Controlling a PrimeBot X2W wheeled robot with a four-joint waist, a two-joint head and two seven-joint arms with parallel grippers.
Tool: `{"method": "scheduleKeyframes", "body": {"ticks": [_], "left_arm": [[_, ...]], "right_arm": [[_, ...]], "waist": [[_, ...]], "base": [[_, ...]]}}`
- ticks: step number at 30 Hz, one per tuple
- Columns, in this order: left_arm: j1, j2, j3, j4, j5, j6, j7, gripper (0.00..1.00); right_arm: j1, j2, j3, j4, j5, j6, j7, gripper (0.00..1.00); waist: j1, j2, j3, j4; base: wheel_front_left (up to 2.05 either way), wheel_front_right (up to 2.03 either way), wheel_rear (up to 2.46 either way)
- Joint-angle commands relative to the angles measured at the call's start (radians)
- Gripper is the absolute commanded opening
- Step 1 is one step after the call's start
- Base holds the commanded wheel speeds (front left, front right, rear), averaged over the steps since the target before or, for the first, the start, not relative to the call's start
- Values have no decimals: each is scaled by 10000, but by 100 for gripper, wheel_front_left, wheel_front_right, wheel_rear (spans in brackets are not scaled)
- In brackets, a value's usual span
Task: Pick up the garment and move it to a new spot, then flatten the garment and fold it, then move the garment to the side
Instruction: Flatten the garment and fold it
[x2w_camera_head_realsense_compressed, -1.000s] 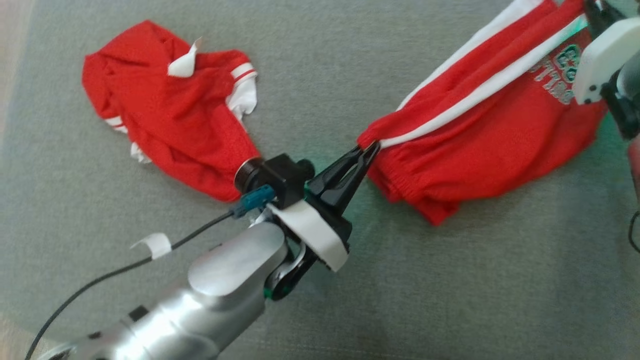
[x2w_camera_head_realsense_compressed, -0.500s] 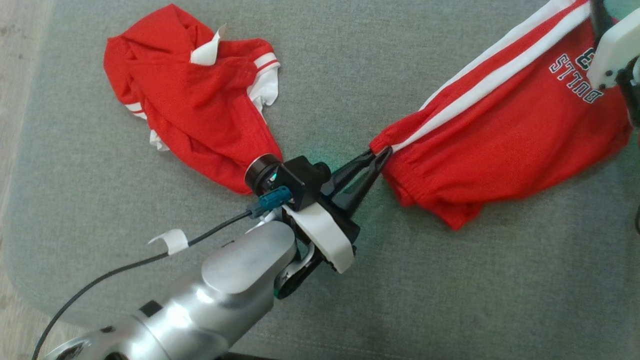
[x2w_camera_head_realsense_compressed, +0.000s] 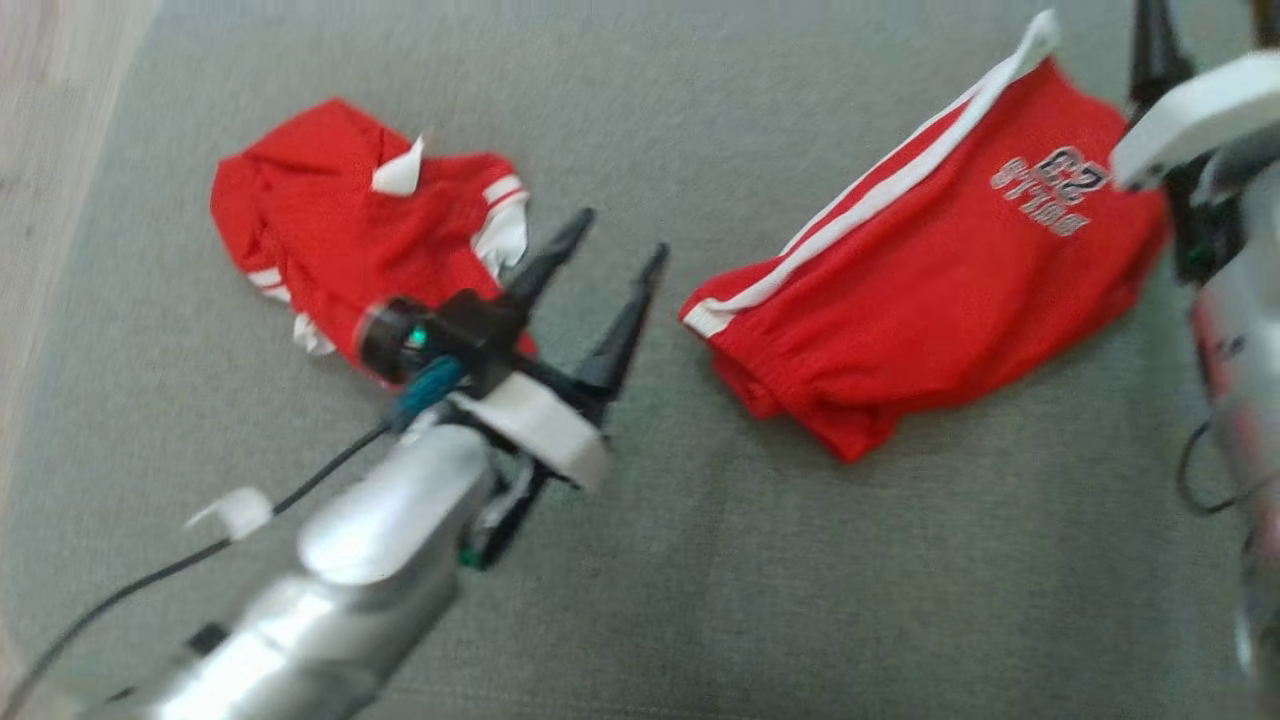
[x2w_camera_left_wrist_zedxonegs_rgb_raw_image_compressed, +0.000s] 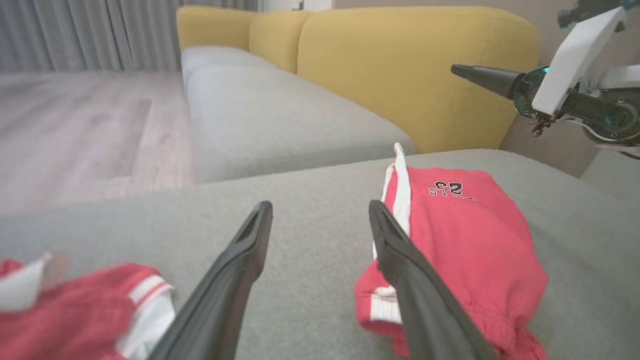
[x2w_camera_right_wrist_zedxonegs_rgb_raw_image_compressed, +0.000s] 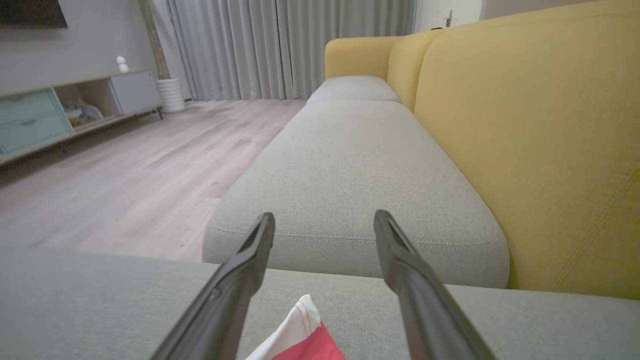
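The red basketball shorts (x2w_camera_head_realsense_compressed: 930, 290) lie rumpled on the grey sofa cushion (x2w_camera_head_realsense_compressed: 800, 560), touched by neither arm, seemingly placed here for flattening. The left gripper (x2w_camera_head_realsense_compressed: 622, 232) gapes wide beside their near end (a crumpled red jersey (x2w_camera_head_realsense_compressed: 330, 230) lies beyond it). The right gripper (x2w_camera_right_wrist_zedxonegs_rgb_raw_image_compressed: 324, 216), equally wide and empty, hangs over the far corner.

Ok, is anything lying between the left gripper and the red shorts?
Nothing visible. Only bare grey cushion separates the open left gripper from the shorts; the red shirt lies on the gripper's other side.
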Motion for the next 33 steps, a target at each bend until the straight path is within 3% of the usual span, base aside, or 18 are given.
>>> {"method": "scheduleKeyframes", "body": {"ticks": [1,5,6,7,16,23,29,33], "left_arm": [[-135,469,650,-486,478,196,-107,100],[692,914,2025,-1218,1230,853,-108,100],[692,914,2025,-1218,1230,853,-108,100],[1278,1064,2683,-1601,1541,1039,-109,100],[3928,1099,4748,-2713,2706,1399,-109,100],[5395,532,5832,-2965,3337,954,-110,100],[5452,138,6151,-2714,3837,404,-110,100],[5286,-160,6301,-2590,4111,27,-110,100]], "right_arm": [[330,263,12,-616,322,-9,-117,100],[1662,673,-112,-2610,964,-9,-139,100],[1662,673,-112,-2610,964,-9,-139,100],[2574,940,-143,-3639,1080,-9,-141,100],[6477,1899,-117,-6687,515,-9,-143,100],[8107,2080,40,-7562,384,-9,-144,100],[8183,2086,70,-7611,449,-9,-116,100],[7714,2087,-148,-7282,112,-9,559,100]], "waist": [[2,0,-551,-446],[2,0,-1062,-903],[2,0,-1062,-903],[2,0,-1293,-1145],[2,0,-1908,-1784],[2,0,-1943,-1907],[2,0,-1917,-1809],[2,0,-1546,-1589]], "base": [[0,0,0],[0,0,0],[0,0,0],[0,0,0],[0,0,0],[0,0,0],[0,0,0],[0,0,0]]}}
